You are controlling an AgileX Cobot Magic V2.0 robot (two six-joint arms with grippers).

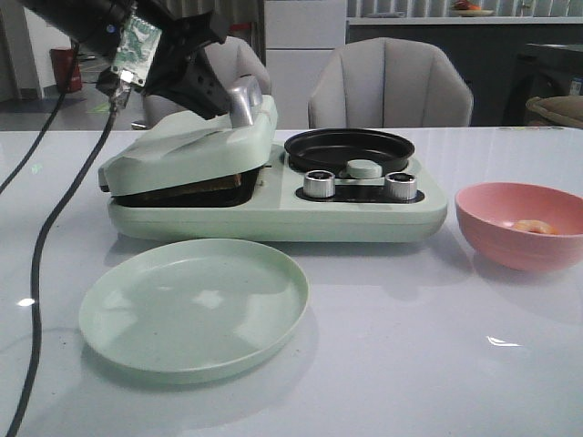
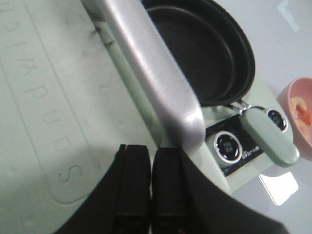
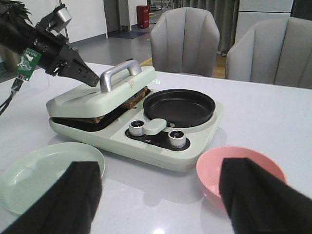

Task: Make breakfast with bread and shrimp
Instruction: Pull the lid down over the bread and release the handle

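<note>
The left claw [image 1: 244, 107] sits at the brushed-metal handle [image 1: 246, 98] of the pale green sandwich-press lid [image 1: 196, 146], its black fingers [image 2: 134, 185] pressed nearly together beside that bar — not around it. The handle's long axis runs front to back across the lid. Brown-crusted bread [image 1: 196, 187] lies under the part-lowered lid. The pale orange shrimp [image 1: 533, 227] rests in the pink bowl [image 1: 519, 238], nearer the right claw [image 3: 158, 195], which is spread wide and empty.
</note>
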